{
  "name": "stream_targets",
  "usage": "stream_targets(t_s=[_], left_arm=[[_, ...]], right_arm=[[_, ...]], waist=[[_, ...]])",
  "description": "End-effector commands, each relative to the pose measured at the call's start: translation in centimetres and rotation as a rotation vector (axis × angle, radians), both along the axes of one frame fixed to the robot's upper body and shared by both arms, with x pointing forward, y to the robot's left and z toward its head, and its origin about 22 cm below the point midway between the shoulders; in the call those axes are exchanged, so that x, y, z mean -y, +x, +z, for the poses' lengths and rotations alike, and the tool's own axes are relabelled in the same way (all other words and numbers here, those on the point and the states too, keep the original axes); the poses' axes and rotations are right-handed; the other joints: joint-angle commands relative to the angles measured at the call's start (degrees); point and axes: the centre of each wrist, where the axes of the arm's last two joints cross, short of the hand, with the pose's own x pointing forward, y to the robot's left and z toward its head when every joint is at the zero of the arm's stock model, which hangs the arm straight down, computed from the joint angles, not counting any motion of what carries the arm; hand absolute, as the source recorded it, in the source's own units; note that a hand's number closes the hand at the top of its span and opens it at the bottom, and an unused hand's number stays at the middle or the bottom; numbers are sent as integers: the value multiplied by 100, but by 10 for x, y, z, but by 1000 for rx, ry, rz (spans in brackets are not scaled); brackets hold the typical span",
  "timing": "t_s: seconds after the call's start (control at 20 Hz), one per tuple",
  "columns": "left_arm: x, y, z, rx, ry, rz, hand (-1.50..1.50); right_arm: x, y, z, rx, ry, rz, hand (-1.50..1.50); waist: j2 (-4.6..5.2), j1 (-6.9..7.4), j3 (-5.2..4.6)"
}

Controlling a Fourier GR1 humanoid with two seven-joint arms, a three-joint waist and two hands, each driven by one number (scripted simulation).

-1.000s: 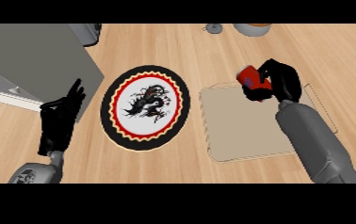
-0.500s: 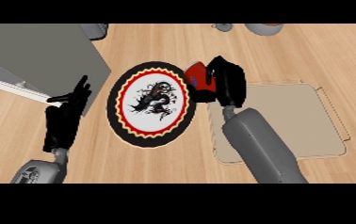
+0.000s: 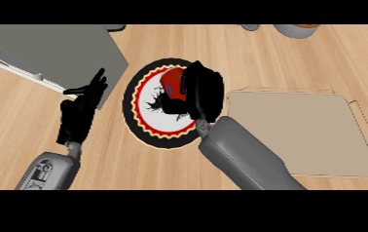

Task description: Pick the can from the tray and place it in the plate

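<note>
Can: red can (image 3: pixel 171 82) held over the upper part of the plate; only its left side shows, the rest hidden behind the right hand; whether its base touches the plate cannot be told from this view.
Right hand: right hand (image 3: pixel 201 90) above the plate, fingers curled round the can; grey forearm runs down to the lower right across the plate's rim.
Plate: round plate (image 3: pixel 144 124) with black rim, red and yellow ring, white centre with a dark figure; lies on the wooden counter (image 3: pixel 287 55) just left of the tray.
Tray: tan tray (image 3: pixel 302 124) to the right of the plate; nothing seen on it; can is off it.
Left hand: left hand (image 3: pixel 81 110) at the view's left, fingers straight and pointing up, holding nothing; resting.
Background: grey slab (image 3: pixel 57 46) at upper left; 2 vessels cut by the top edge, too little shown to name.
Done (judged): pick complete; carry to the plate complete.
Left (judged): lower if not yet seated; uncurl fingers; withdraw hand; can not yet released.
Risk (judged): can may tip on release if set down tilted.
</note>
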Motion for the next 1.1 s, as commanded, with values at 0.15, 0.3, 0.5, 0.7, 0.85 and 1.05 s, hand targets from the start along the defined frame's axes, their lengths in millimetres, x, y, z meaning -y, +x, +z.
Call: stream_targets(t_s=[0.15,0.3,0.5,0.7,0.85,1.05], left_arm=[[4,9,13,86,33,-42,0],[12,23,23,78,27,-54,0],[15,26,30,81,9,-49,0],[4,32,36,104,21,-54,0],[16,29,27,107,13,-66,0],[14,25,28,97,18,-69,0]], right_arm=[[-20,22,-10,-127,-185,-124,150],[-14,20,-25,-197,-83,-147,150],[-8,23,-32,-257,49,-156,-150],[4,29,-56,-216,81,-166,-150],[1,30,-49,-174,177,-140,-150],[-8,25,-29,-41,368,-119,-150]], waist=[[56,276,41],[68,236,46],[97,323,50],[136,400,52],[156,460,55],[93,354,58]])
